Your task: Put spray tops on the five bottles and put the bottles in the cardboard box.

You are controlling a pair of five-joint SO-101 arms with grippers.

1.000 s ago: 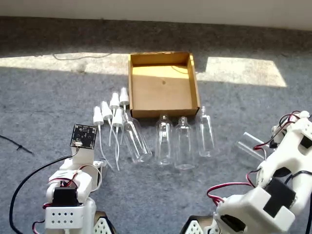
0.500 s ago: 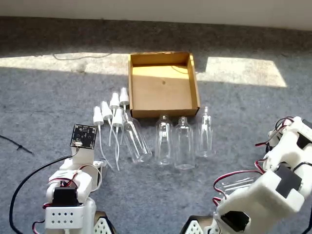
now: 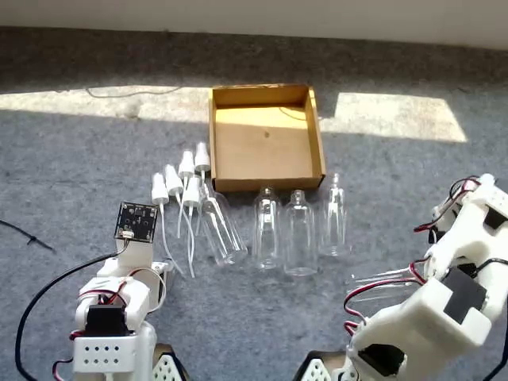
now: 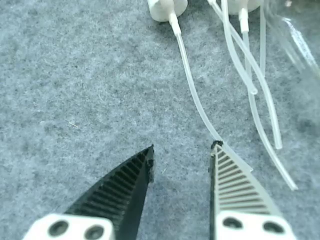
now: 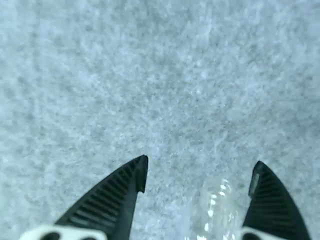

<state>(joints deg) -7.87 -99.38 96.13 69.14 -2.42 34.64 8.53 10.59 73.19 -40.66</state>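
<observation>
Edging back toward the box [image 3: 266, 151], the right gripper [image 5: 201, 162] hangs open above a bottle [image 3: 385, 278] lying on the carpet, now front-right of the box. We judge it is headed for capping. Front-left of the box, the left gripper [image 4: 182, 150] gapes over the carpet [image 4: 75, 75] beside the five tops [image 3: 181, 182], whose tubes [image 4: 200, 100] cross and could snag. Four uncapped bottles [image 3: 298, 230] lie just before the box.

Grey-carpeted bench [image 3: 79, 175], bearing box [image 3: 266, 151] near far edge, four bottles [image 3: 300, 234] just nearside of it, five spray tops [image 3: 173, 181] toward left edge.
</observation>
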